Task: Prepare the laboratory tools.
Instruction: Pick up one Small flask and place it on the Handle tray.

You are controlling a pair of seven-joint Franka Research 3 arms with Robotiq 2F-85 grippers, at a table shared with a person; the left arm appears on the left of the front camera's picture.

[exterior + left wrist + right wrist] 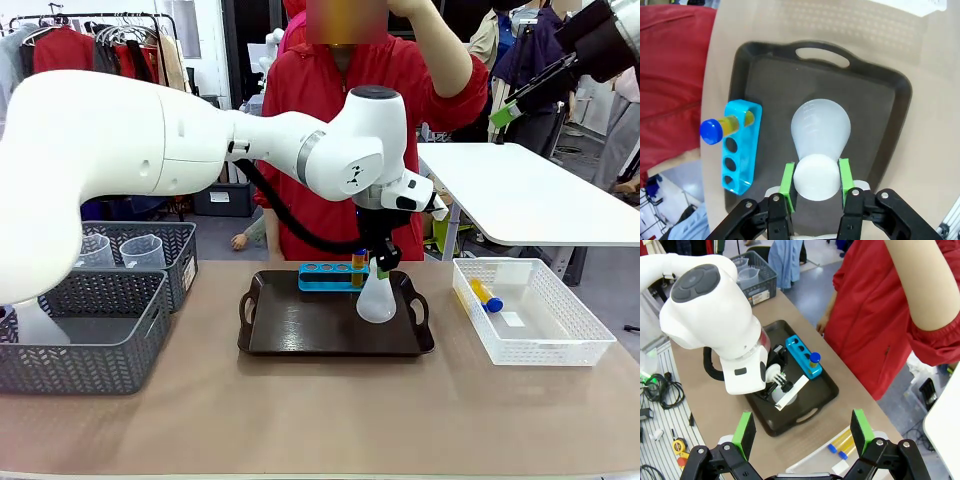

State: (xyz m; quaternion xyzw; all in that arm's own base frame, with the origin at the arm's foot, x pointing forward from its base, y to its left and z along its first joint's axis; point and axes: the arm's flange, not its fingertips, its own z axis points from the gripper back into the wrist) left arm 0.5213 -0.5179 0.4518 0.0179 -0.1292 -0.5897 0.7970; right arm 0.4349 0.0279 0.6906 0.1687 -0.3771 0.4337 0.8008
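My left gripper (pixel 815 176) is shut on the neck of the translucent white conical flask (pixel 820 129), its green pads on either side. The flask (pixel 377 302) stands upright over the dark tray (pixel 300 335), right of centre; I cannot tell whether its base touches the tray. Behind it, the blue four-hole tube rack (pixel 328 276) holds one blue-capped tube of orange liquid (pixel 358 264) in its right end hole. That tube (pixel 716 129) and the rack (pixel 740 150) lie left of the flask in the left wrist view. My right gripper (pixel 802 432) hangs open high above the table with nothing in it.
A white lattice bin (pixel 560 340) on the right holds two more blue-capped tubes (pixel 486 295). Grey mesh baskets (pixel 90 340) at the left hold clear measuring jugs (pixel 143 252). A person in red stands at the far side. The table front is bare.
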